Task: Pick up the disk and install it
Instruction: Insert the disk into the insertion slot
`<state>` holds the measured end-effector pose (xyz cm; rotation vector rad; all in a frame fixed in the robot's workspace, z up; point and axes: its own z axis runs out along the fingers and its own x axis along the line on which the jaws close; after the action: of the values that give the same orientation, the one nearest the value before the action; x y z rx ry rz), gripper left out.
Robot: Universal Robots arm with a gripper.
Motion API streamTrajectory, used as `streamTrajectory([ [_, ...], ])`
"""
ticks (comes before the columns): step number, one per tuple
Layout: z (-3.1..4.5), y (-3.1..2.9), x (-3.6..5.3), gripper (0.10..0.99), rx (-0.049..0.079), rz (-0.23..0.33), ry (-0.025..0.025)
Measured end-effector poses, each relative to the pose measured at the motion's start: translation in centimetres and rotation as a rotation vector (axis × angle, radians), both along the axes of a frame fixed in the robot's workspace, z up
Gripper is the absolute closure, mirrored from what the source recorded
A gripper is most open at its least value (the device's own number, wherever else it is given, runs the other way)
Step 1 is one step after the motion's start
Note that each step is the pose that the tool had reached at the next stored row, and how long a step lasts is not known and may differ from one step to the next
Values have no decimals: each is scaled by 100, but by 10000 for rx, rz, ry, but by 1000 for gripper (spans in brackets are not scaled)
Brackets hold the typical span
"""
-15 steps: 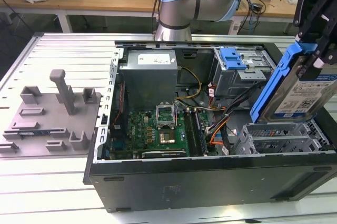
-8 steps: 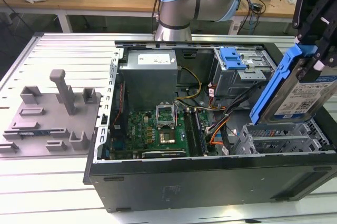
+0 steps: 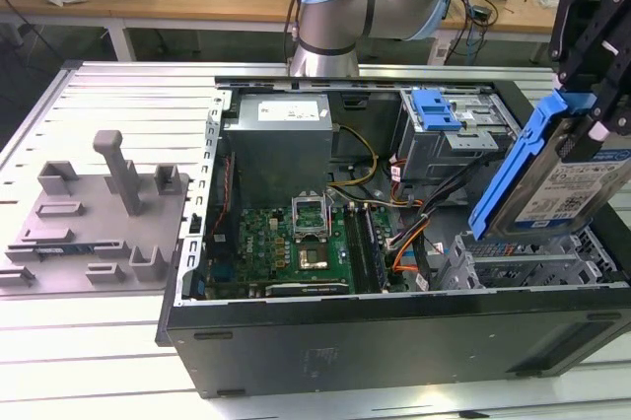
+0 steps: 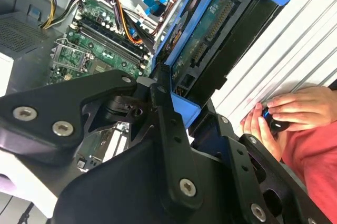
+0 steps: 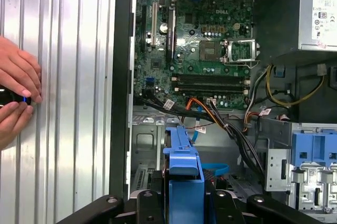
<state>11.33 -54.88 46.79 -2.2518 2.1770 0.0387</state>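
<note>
Item: the disk (image 3: 552, 169), a silver drive with a white-and-blue label in a bright blue carrier, held tilted with its upper end leaning outward, above the open computer case (image 3: 394, 346) at the case's end on the exterior view's right. Holder: my gripper (image 3: 595, 109), its black fingers (image 5: 143, 204) clamped on the carrier's two sides near the upper end; both wrist views show blue plastic pinched between the linkages. Below the disk, inside the case: a grey metal drive bay (image 3: 523, 262); its lower edge seems to hang just above that bay, though I cannot tell whether they touch. Further inside the case: bundled orange, black and blue cables (image 3: 414, 243) beside the bay, then the green motherboard (image 3: 296, 243) on the case floor, the grey power supply (image 3: 281, 144) at the far wall, and a drive cage with a blue latch (image 3: 439, 109) next to it. Outside the case: a ribbed metal table (image 3: 108, 351) beneath it, a grey moulded fixture plate (image 3: 99, 213) on the side away from the disk, and a person's hands (image 5: 16, 92) resting on the table by the case wall, around a small dark object.
</note>
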Motion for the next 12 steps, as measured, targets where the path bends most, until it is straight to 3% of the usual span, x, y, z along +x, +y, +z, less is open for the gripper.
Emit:
streamTrajectory([
  [12, -102, -10, 1, 722, 1, -37, 0],
])
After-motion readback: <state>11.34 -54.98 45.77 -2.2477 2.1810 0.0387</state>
